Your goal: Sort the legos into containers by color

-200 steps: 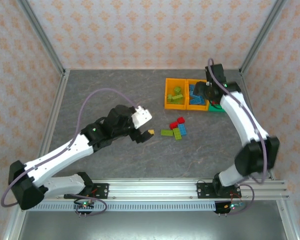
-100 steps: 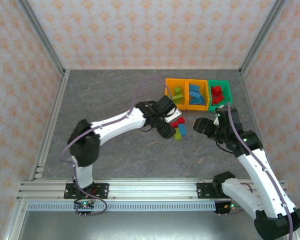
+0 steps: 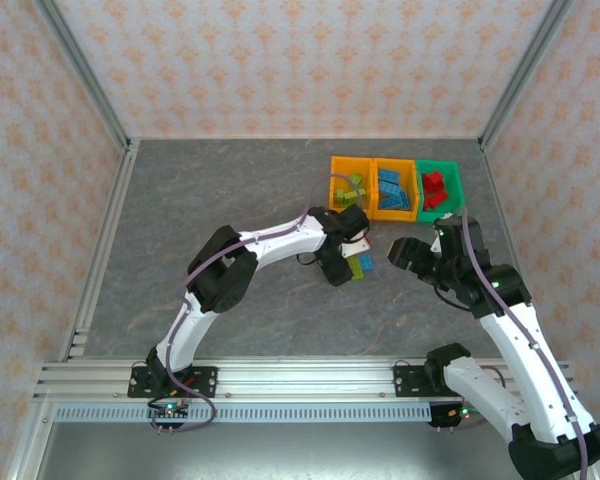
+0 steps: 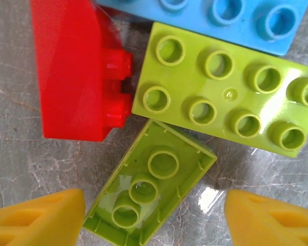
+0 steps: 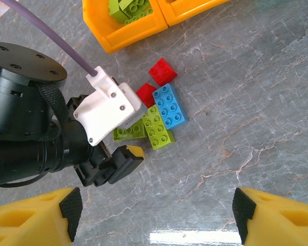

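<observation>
On the table, a small pile of legos: two red bricks, a light blue one, a lime brick studs up, and a lime brick lying upside down. My left gripper hangs low over the pile, open, its yellow fingertips on either side of the upside-down lime brick, with a gap on the right. The top view shows that gripper at the pile. My right gripper is open and empty, right of the pile. The containers stand behind: two orange bins and a green bin.
The left orange bin holds lime bricks, the middle one blue bricks, the green one red bricks. The left arm's black wrist body is close on the left in the right wrist view. A metal frame borders the table.
My left arm swung from the left side across to the lego pile and its jaws narrowed. My right arm drew back from the bins to the near right and opened a little.
</observation>
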You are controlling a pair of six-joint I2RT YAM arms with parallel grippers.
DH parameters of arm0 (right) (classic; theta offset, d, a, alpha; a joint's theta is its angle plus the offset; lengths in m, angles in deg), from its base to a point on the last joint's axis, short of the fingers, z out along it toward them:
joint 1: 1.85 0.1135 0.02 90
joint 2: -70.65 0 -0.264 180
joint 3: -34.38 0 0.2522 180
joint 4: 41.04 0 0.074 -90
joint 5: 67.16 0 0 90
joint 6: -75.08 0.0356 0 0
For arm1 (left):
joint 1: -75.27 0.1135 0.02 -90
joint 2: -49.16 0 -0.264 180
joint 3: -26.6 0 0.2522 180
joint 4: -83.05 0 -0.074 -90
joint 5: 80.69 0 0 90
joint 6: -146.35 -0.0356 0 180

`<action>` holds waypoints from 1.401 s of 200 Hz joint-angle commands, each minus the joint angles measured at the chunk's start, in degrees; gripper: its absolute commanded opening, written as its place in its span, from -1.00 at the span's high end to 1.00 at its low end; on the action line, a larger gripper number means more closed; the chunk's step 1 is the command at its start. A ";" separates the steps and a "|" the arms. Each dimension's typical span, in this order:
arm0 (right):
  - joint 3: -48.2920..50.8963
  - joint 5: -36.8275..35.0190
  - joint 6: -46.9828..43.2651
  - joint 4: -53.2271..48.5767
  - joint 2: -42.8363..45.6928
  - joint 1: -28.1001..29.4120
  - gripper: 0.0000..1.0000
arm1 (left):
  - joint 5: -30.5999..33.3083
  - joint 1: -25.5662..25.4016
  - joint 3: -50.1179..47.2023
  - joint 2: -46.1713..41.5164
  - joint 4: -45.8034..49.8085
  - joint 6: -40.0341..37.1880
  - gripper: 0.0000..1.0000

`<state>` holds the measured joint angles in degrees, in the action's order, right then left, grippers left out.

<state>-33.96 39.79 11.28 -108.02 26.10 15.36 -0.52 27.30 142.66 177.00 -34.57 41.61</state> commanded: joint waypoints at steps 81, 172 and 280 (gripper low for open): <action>-0.86 -0.82 2.20 -0.51 0.08 0.06 -0.58 | -6.10 0.13 -8.11 -6.03 -0.82 -1.65 0.37; -1.34 -2.16 2.62 0.22 -1.36 0.08 -0.58 | 7.24 6.18 10.47 -7.67 -9.55 11.72 0.42; 0.39 -3.93 4.23 -1.48 0.70 0.10 -0.58 | 11.80 11.14 51.96 18.13 -9.59 10.09 -0.08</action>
<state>-33.96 37.38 14.27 -108.04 26.16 15.36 7.77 38.62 191.05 197.52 -42.77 51.93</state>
